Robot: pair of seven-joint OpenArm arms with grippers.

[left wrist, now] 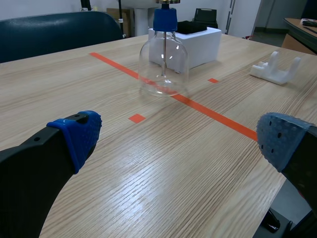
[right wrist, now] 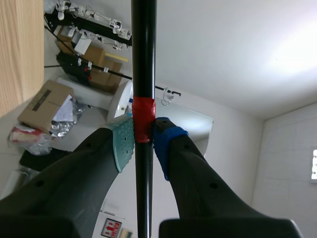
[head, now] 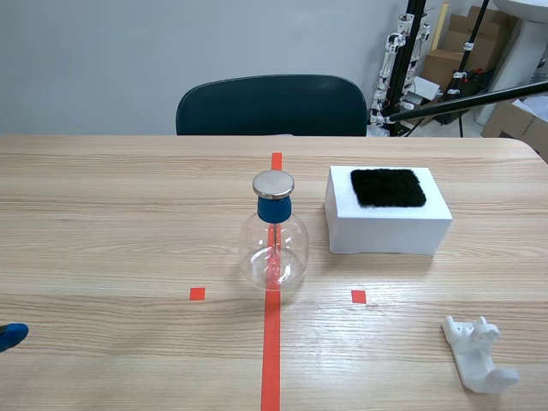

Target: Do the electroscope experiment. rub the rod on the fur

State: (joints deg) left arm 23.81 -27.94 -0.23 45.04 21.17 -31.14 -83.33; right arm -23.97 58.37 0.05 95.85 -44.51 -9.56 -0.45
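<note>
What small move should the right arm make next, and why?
Probably lower the rod toward the black fur on the white box: the right gripper is shut on the rod, which hangs raised, well clear of the fur.

In the scene view the rod (head: pixel 467 100) runs off the right edge with the right gripper (right wrist: pixel 143 141) holding it out of sight, the left gripper (left wrist: pixel 181 139) shows only a blue pad (head: pixel 8 336) at the edge, and the chair (head: pixel 271 105) sits half hidden behind the table (head: pixel 103 197).
</note>
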